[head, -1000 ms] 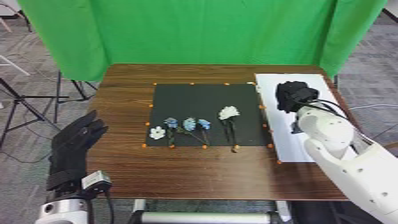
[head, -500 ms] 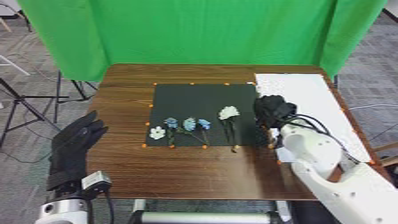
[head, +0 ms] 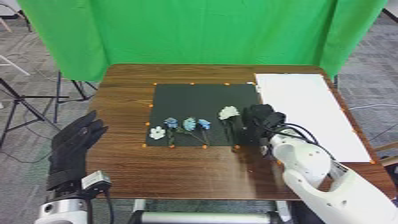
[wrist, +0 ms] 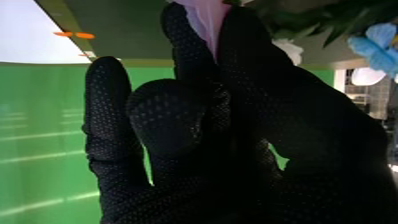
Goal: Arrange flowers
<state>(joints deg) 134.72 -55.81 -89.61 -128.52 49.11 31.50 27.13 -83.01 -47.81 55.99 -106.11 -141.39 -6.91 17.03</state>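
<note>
Right now, your right hand [head: 259, 122] is over the near right part of the dark mat [head: 200, 95], just beside the large white flower [head: 228, 113]. In the wrist view, its fingers are close together and pinch a thin, pale pink thing [wrist: 206, 17], too little of it visible to name. You have the small white flower [head: 157, 133] at the mat's left side, then three blue flowers [head: 189, 124] in a row between it and the large white one, whose stem runs past the mat's near edge. Your left hand [head: 75, 142] is at the left edge of the tabletop [head: 178, 172], fingers extended and relaxed. Right of the mat lies a white sheet [head: 306, 105].
</note>
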